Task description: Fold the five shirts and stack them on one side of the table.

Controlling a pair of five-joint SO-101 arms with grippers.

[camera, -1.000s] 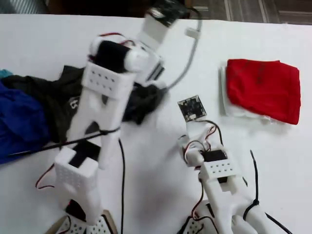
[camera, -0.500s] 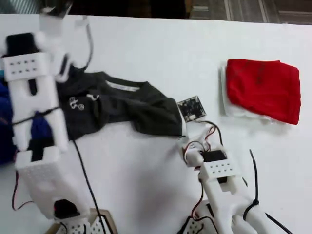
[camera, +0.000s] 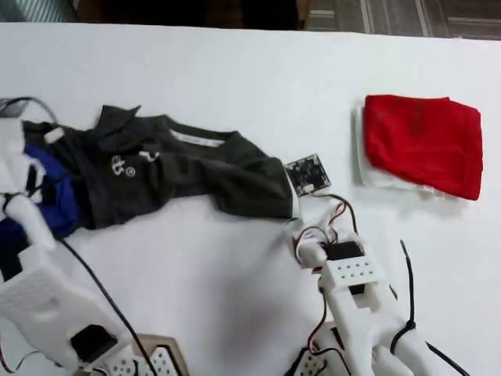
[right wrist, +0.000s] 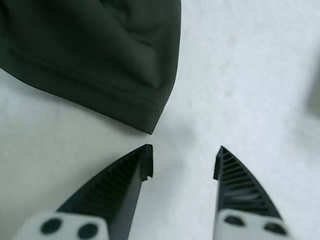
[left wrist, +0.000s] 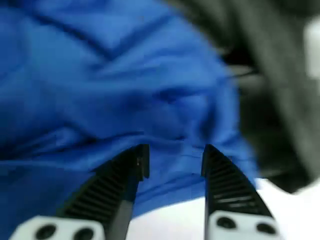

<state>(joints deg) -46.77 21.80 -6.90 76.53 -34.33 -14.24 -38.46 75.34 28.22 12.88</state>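
A dark shirt (camera: 172, 168) lies spread and rumpled left of the table's middle. A crumpled blue shirt (camera: 55, 196) is at the far left, partly on top of the dark one. On the right, a folded red shirt (camera: 423, 145) rests on a folded white one (camera: 362, 168). My left arm (camera: 31, 274) stands at the left edge. Its gripper (left wrist: 172, 160) hangs open just above the blue shirt (left wrist: 100, 90) with nothing between the fingers. My right arm (camera: 344, 274) is at the front centre. Its gripper (right wrist: 182, 157) is open over bare table, close to the dark shirt's sleeve hem (right wrist: 100, 55).
The white table (camera: 235, 282) has free room between the two arms and along the back. Loose cables (camera: 102, 298) trail from both arm bases near the front edge. A small circuit board (camera: 308, 174) sits on my right wrist beside the dark sleeve.
My left arm has swung from over the dark shirt to the far left, above the blue shirt. The dark shirt now lies spread out and mostly uncovered. The right arm has stayed put.
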